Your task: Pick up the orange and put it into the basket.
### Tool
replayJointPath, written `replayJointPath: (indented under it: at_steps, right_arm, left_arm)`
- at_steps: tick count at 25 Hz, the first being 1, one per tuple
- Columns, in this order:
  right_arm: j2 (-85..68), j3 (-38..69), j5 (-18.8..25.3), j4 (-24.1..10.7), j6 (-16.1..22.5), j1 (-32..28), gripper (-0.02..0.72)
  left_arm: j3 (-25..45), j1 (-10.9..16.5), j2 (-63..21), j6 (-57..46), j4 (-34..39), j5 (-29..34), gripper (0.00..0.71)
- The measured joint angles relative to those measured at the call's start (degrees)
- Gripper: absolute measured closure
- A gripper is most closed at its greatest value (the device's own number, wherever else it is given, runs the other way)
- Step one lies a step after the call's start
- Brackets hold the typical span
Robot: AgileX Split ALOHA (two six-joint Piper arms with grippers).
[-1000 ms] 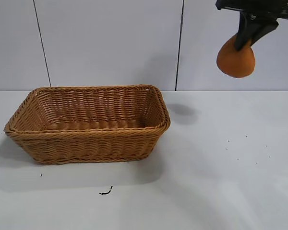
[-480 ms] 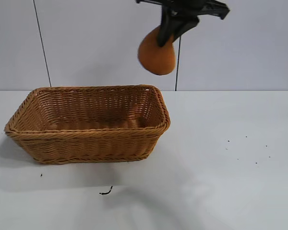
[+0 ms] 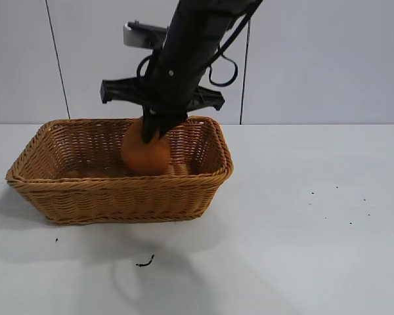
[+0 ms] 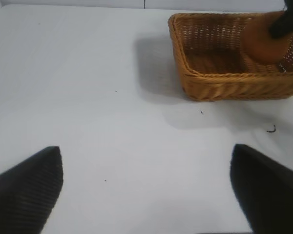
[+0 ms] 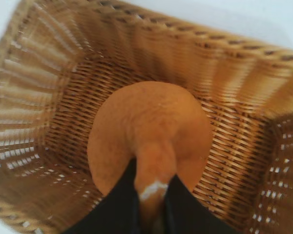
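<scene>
The orange (image 3: 144, 156) hangs inside the tan wicker basket (image 3: 118, 197), held by its knobby neck. My right gripper (image 3: 152, 130) is shut on that neck, reaching down into the basket from above. In the right wrist view the orange (image 5: 146, 131) fills the middle, over the basket's woven floor (image 5: 78, 107), with my two black fingers (image 5: 117, 209) pinching the neck. I cannot tell whether the fruit touches the floor. My left gripper (image 4: 146, 190) is open and empty over bare table, well away from the basket (image 4: 224, 83); the orange (image 4: 266, 44) shows there too.
The white table (image 3: 302, 230) carries a small dark scrap (image 3: 144, 263) in front of the basket and a few dark specks at the right. A pale panelled wall stands behind.
My right gripper has carried the orange leftward from the upper right, then down into the basket. The basket has not moved.
</scene>
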Motion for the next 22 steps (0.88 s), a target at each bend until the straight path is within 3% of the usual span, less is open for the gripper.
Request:
replayJointPath:
  at_steps: [2,4,5,11,14,17,22]
  right_arm:
    - [-0.07,-0.66,0.84,0.06,-0.16,0.00,0.202]
    - [-0.07,-2.62,4.14,0.01,-0.82,0.00,0.085]
    - [-0.07,-4.16,5.89,-0.13,-1.05,0.00,0.064]
    - [-0.12,-18.34,20.48,-4.55,-1.26,0.00,0.039]
    - [-0.30,-24.95,26.54,-9.60,-0.73,-0.05,0.039]
    - [-0.60,-28.23,28.50,-13.69,0.32,-1.18,0.039]
    - [-0.60,-28.53,29.36,-13.80,1.00,-7.18,0.039]
  left_arm:
    - [0.00,0.00,0.00,0.00,0.00,0.00,0.044]
    - [0.00,0.00,0.00,0.00,0.00,0.00,0.044]
    - [0.00,0.00,0.00,0.00,0.00,0.00,0.044]
    - [0.00,0.00,0.00,0.00,0.00,0.00,0.044]
    - [0.00,0.00,0.00,0.00,0.00,0.00,0.044]
    - [0.00,0.00,0.00,0.00,0.00,0.00,0.044]
    - [0.00,0.00,0.00,0.00,0.00,0.00,0.044]
